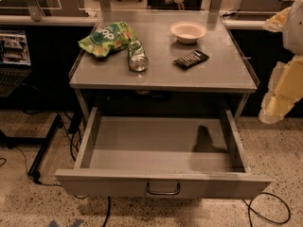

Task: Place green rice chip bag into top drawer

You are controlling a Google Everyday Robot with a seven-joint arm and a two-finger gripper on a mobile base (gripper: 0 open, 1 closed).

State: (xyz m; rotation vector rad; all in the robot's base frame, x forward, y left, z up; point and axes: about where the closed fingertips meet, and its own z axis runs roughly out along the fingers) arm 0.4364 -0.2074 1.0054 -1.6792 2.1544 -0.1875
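Observation:
The green rice chip bag [106,38] lies crinkled on the back left of the grey table top [218,77]. The top drawer [113,182] is pulled fully out below the table. Nothing lies in it, and its curved handle [163,189] faces me. My gripper [277,103] is at the right edge of the view, level with the table's right side. It is well away from the bag and off to the right of the drawer.
A green-patterned can [137,56] lies on its side just right of the bag. A small black snack packet [191,59] and a white bowl [188,31] sit further right. A laptop stand [13,56] is at the left. Cables [272,212] run over the floor.

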